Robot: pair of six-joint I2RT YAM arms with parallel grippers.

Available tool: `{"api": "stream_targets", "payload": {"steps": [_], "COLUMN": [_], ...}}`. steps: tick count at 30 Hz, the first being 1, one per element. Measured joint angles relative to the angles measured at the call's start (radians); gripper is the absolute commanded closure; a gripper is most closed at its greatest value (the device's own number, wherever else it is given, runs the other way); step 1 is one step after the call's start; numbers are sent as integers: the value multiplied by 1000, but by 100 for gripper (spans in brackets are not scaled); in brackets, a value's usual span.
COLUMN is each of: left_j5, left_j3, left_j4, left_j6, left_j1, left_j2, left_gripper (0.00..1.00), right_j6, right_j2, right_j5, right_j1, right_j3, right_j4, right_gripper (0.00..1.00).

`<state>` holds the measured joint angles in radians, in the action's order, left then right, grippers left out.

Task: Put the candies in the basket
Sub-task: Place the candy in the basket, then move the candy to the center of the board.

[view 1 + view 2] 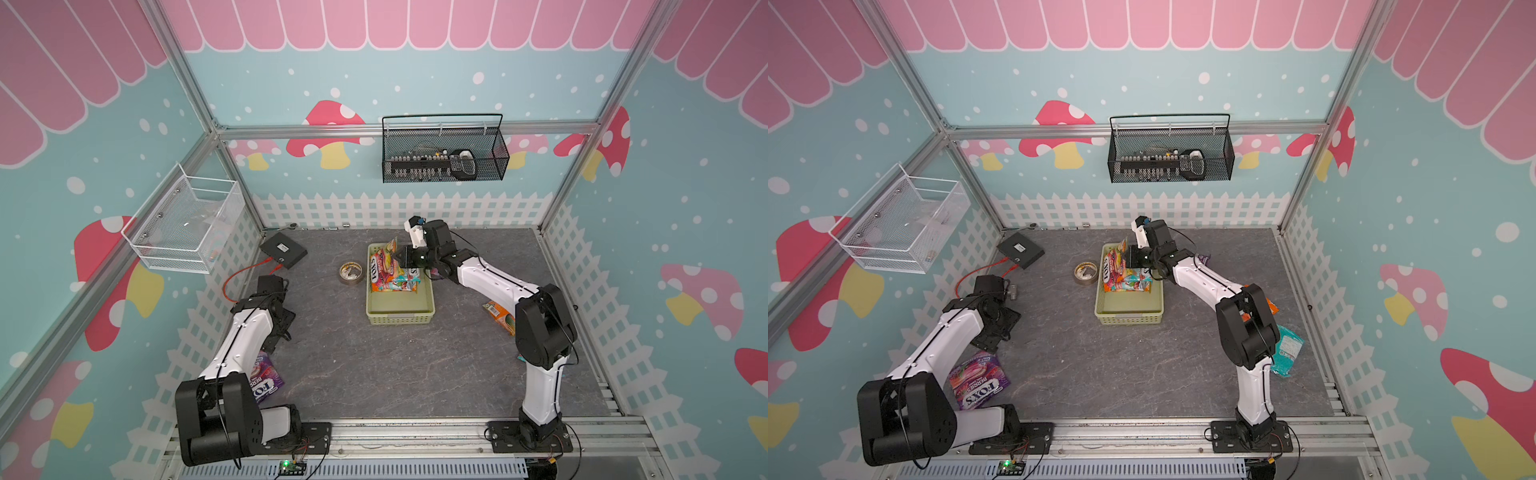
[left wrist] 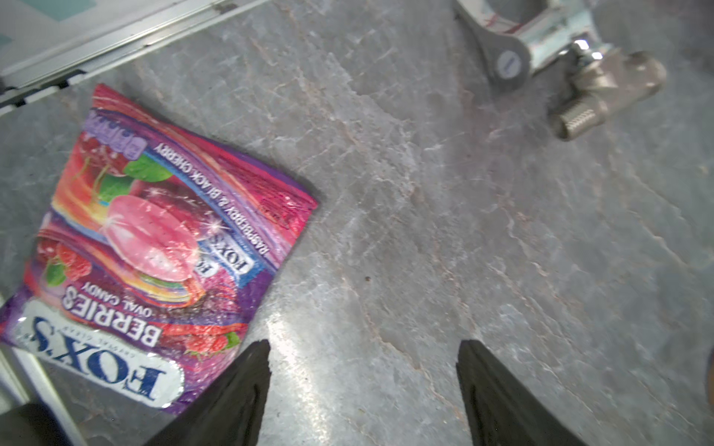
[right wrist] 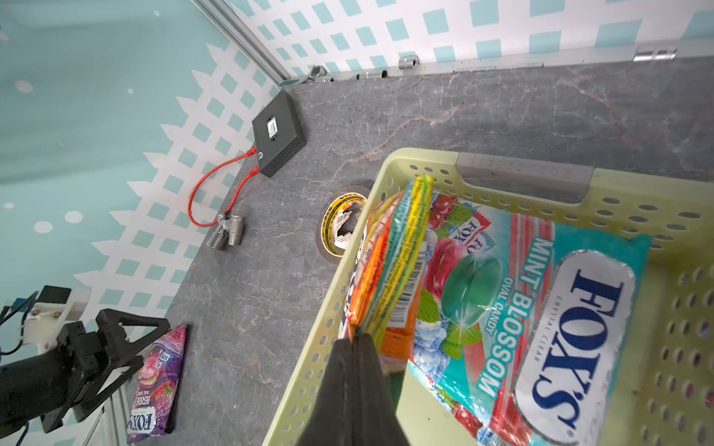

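The right gripper (image 3: 357, 340) is clamped shut on the crimped edge of an orange and yellow candy bag (image 3: 398, 251). It holds the bag on edge inside the basket (image 1: 399, 318), against the basket's left wall. A Mint Blossom bag (image 3: 541, 309) lies flat on the basket floor beside it, at the far end.

The left gripper (image 2: 363, 343) hangs with its jaws spread and nothing between them. It is over the grey tabletop (image 2: 425, 231), well to the left of the basket. The purple Berries bag (image 2: 154, 239) lies flat just beside it.

A teal bag (image 1: 1287, 349) and an orange packet (image 1: 500, 318), probably candy too, lie to the right of the basket. The right arm partly hides both.

These bags look light and limp. The glossy film is crinkly and likely slippery, and the loose sweets inside will probably shift and sag when a bag is lifted. The flat sealed seam at an end looks like the best hold, being thin, stiff and free of lumps. A flat bag offers little for the jaws to catch, so the Berries bag's raised corner or end seam seems the place to pinch it.
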<state>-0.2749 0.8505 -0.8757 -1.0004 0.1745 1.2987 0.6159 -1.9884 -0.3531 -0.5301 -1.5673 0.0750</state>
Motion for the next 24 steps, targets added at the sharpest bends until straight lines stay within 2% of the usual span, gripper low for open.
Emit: {"api": "stream_targets", "payload": {"steps": [10,11,13,15,19,24], "left_j5": [-76,-80,-81,-80,-84,-88], "left_j3": [-53,-53,-53,-53,-53,-36], "left_j4": [-29,-27,-21,-13,9,37], "left_j6": [-36,-32,-27,-17,2,18], "left_j1": [174,186,216,245,290,299], "left_j2": [5,11,35,68,133,208], "left_gripper": [19,19,19,18,18,19], "right_j6": [21,21,14,11,12,17], "right_j2": [-71,-73,-73,-73,-62,3], "right_j5": [50,61,86,108,134,142], "right_j1": [53,58,64,67,67,66], "right_j3": [1,4,12,17,50,115], "right_j4": [-65,-66,-69,-78,-103,-106], "right_gripper": [98,93,69,57,45,38]}}
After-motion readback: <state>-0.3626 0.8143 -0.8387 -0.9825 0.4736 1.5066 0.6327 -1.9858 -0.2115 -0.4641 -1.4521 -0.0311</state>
